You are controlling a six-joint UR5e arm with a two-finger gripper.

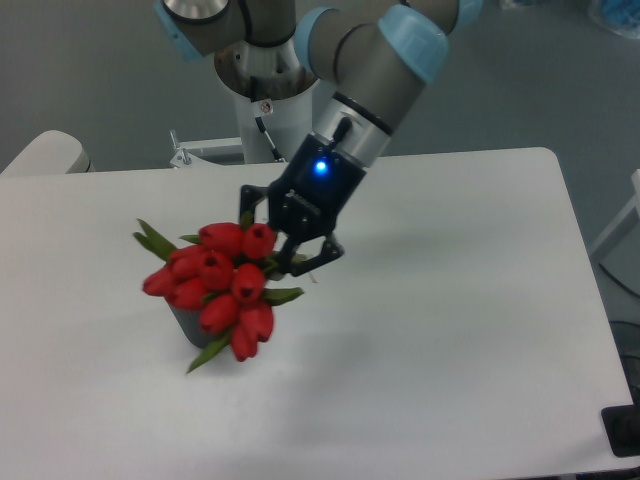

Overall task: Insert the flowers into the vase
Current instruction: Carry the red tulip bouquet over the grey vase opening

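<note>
While the claw (283, 243) hangs over the table (450, 300), its fingers are clamped on the flowers (215, 283) at the stem end, w/ the red buds fanning out down-left of it. Bunch tilts, heads toward the camera, green leaves sticking out at top-left and bottom. Vase (190, 326) sits below-left of the claw, almost all hidden behind the buds; only a dark sliver shows under them. Can't tell if stems are inside the mouth. Blue light glows on the claw body, up-right of the fingers.
</note>
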